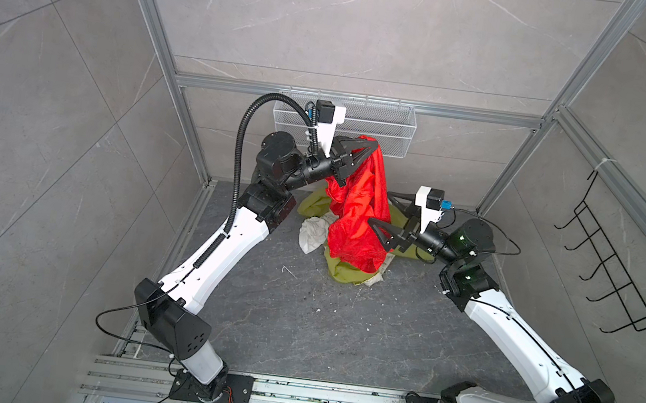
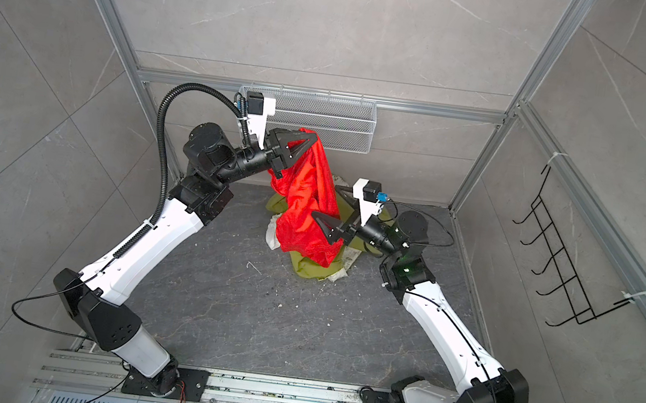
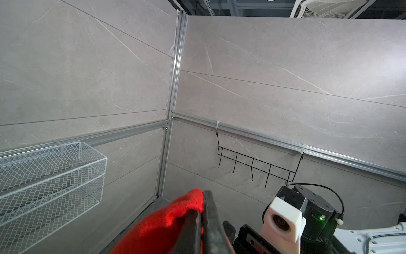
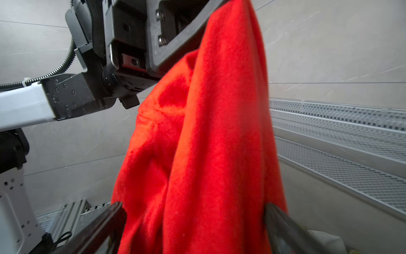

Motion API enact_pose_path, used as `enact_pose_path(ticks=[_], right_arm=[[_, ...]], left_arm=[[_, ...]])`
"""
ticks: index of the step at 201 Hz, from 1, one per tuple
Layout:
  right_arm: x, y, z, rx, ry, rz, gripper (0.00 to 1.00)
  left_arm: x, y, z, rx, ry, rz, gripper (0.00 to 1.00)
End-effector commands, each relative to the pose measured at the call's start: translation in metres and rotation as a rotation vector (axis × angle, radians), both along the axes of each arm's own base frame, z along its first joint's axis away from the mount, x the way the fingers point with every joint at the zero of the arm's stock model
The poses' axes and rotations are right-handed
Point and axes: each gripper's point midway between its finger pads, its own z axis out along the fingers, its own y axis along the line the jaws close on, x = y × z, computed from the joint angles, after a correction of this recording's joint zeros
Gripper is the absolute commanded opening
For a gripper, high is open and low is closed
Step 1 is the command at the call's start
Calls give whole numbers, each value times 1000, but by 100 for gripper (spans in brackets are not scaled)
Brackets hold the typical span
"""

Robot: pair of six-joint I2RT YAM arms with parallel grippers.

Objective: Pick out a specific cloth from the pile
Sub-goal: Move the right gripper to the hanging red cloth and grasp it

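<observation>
Count: you have two arms, two grippers, one red cloth, one pile with three other cloths showing, one wire basket and one hook rack.
Left arm (image 1: 219,248): it rises from the near rail, bends at the elbow and reaches up and inward, with the wrist turned toward the middle.
Left gripper (image 1: 373,147): your pincer is fully closed and pinches the top of the red cloth (image 1: 357,215). It is raised high, in front of the wire basket (image 1: 384,128) on the back wall.
Red cloth: it hangs from that pinch in long folds. In both top views its lower hem overlaps the pile, and you cannot tell whether it touches.
Pile (image 1: 340,271): it lies on the dark floor (image 1: 297,325) under the hanging cloth. It has one olive-green cloth (image 1: 310,205), one white cloth (image 1: 311,234) on its left side and one printed cream cloth (image 1: 378,278) peeking out at the right edge.
Right gripper (image 1: 379,207): the jaws are spread wide and hold nothing. In the right wrist view the red cloth hangs between the two fingers (image 4: 98,226), not pinched.
Right arm (image 1: 514,339): it sits lower than the left one, with the gripper pointing left at the cloth's lower half.
Hook rack (image 1: 599,261): black wire, on the right wall, well apart from the cloths.
</observation>
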Motion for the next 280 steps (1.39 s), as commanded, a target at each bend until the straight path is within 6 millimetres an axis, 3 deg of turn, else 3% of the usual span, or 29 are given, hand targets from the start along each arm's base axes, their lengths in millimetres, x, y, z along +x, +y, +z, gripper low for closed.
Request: enact_pose_path(ticks=[1, 82, 116, 159, 241, 280], right_arm=[[-9, 15, 5, 10, 5, 67, 100], [13, 33, -18, -98, 34, -79, 99], [11, 37, -24, -126, 49, -80, 65], [5, 37, -27, -139, 63, -75, 35], [-11, 27, -23, -151, 64, -74, 6], [-13, 24, -17, -142, 55, -87, 0]], left_arm=[[-40, 17, 48, -74, -157, -16, 0], [-49, 12, 53, -82, -163, -39, 0], [-52, 9, 54, -85, -162, -49, 0], [-55, 9, 50, -77, -159, -38, 0], [-58, 12, 39, -65, -143, -13, 0], [-61, 16, 36, -55, -147, 10, 0]])
